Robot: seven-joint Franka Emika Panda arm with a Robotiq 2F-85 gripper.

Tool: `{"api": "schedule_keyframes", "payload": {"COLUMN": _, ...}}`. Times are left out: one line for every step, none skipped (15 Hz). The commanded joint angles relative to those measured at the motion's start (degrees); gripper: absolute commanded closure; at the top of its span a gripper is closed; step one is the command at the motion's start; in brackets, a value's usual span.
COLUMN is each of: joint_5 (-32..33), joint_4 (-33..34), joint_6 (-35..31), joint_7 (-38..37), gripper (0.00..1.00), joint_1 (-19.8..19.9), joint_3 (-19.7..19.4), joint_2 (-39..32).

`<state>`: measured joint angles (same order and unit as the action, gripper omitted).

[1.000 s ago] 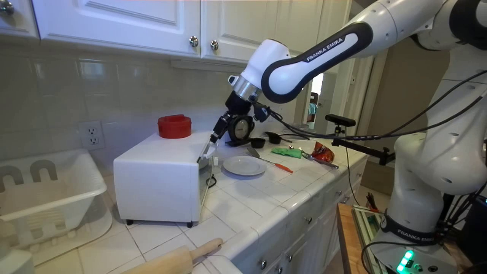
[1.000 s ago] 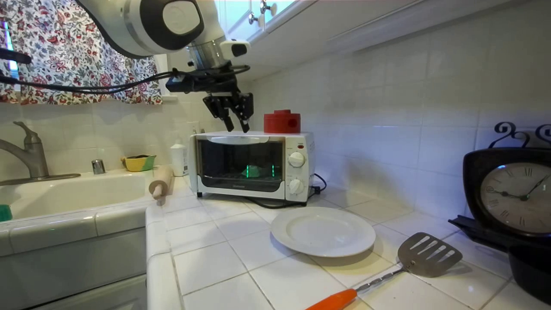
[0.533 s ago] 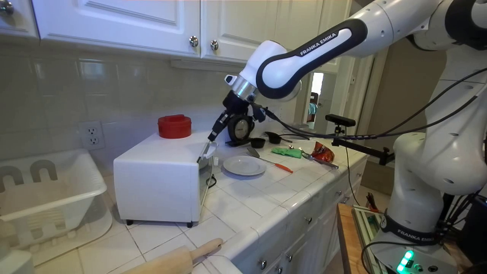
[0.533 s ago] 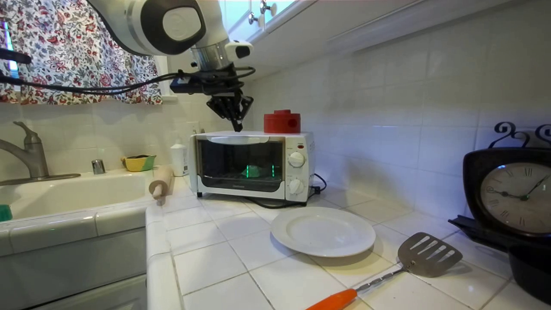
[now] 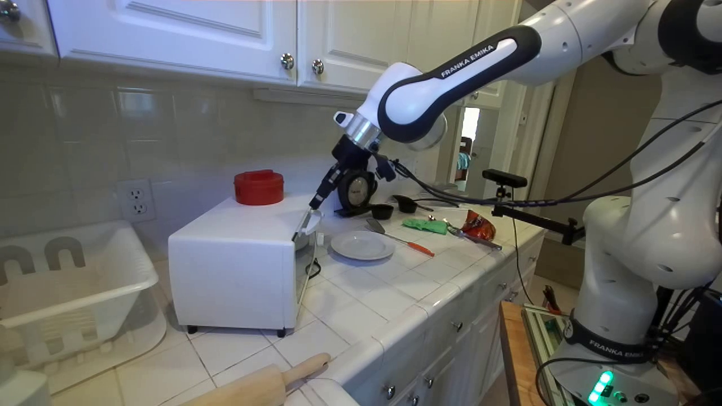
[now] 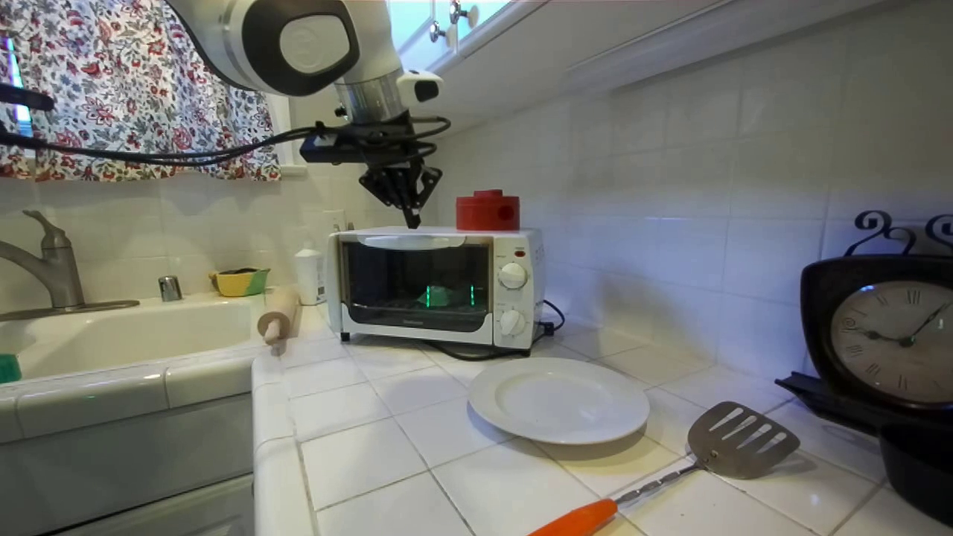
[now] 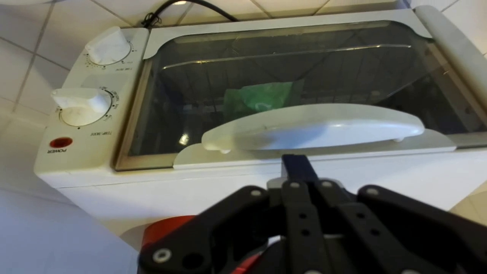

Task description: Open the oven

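The oven (image 6: pixel 339 286) is a white toaster oven whose glass door (image 7: pixel 335 76) appears closed, and a green thing shows behind the glass. A curved white handle (image 7: pixel 312 129) runs along the door's upper edge. In the wrist view, my gripper (image 7: pixel 298 165) is over the oven's top front edge, its joined fingertips close behind the middle of the handle. Both exterior views put the gripper (image 6: pixel 412 218) just above that edge, pointing down at a slant. Its fingers are together with nothing between them. Whether the tips touch the handle or the oven, I cannot tell.
A red container (image 5: pixel 259 189) sits on the oven top. Before the oven lie a white plate (image 6: pixel 558 402) and a slotted spatula (image 6: pixel 744 439). A clock (image 6: pixel 893 342) stands along the wall. The dish rack (image 5: pixel 67 293) and rolling pin (image 5: pixel 254 389) are near the oven, with cabinets (image 5: pixel 180 34) overhead.
The gripper's fingers, apart one second ago, have come together. The arm has shifted slightly toward the oven. Door and handle look unmoved.
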<state>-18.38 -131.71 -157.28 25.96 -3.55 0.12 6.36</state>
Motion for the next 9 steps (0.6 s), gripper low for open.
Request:
{"api": "schedule_keyframes", "payload": {"joint_5": -2.38, "joint_4": 1.24, "joint_6": 0.04, "joint_7": 4.21, "gripper": 1.0, "joint_1": -0.49, "joint_3": -0.79, "joint_2": -1.49}}
{"api": "schedule_keyframes", "payload": {"joint_5": -2.94, "joint_4": 1.31, "joint_6": -0.21, "joint_7": 5.15, "gripper": 1.0, "joint_1": -0.64, "joint_3": -0.88, "joint_2": -1.72}}
{"api": "schedule_keyframes", "payload": {"joint_5": -3.17, "joint_4": 1.38, "joint_6": -0.24, "joint_7": 5.64, "gripper": 1.0, "joint_1": -0.65, "joint_3": -0.87, "joint_2": -1.96}}
{"api": "schedule_keyframes", "payload": {"joint_5": -3.76, "joint_4": 1.4, "joint_6": -0.41, "joint_7": 6.48, "gripper": 1.0, "joint_1": -0.72, "joint_3": -0.87, "joint_2": -2.19}}
{"api": "schedule_keyframes", "payload": {"joint_5": -4.55, "joint_4": 1.44, "joint_6": -0.54, "joint_7": 7.35, "gripper": 1.0, "joint_1": -0.79, "joint_3": -0.85, "joint_2": -2.47}}
{"api": "schedule_keyframes", "payload": {"joint_5": -4.85, "joint_4": 1.37, "joint_6": -0.71, "joint_7": 7.98, "gripper": 1.0, "joint_1": -0.71, "joint_3": -0.76, "joint_2": -2.73}}
{"api": "schedule_keyframes", "payload": {"joint_5": -5.34, "joint_4": 1.37, "joint_6": -0.57, "joint_7": 8.72, "gripper": 1.0, "joint_1": -0.71, "joint_3": -0.7, "joint_2": -2.88}}
{"api": "schedule_keyframes", "payload": {"joint_5": -5.02, "joint_4": 1.29, "joint_6": -0.33, "joint_7": 8.59, "gripper": 1.0, "joint_1": -0.54, "joint_3": -0.61, "joint_2": -2.81}}
{"api": "schedule_keyframes", "payload": {"joint_5": -3.6, "joint_4": 1.14, "joint_6": 0.24, "joint_7": 7.36, "gripper": 1.0, "joint_1": -0.15, "joint_3": -0.47, "joint_2": -2.69}}
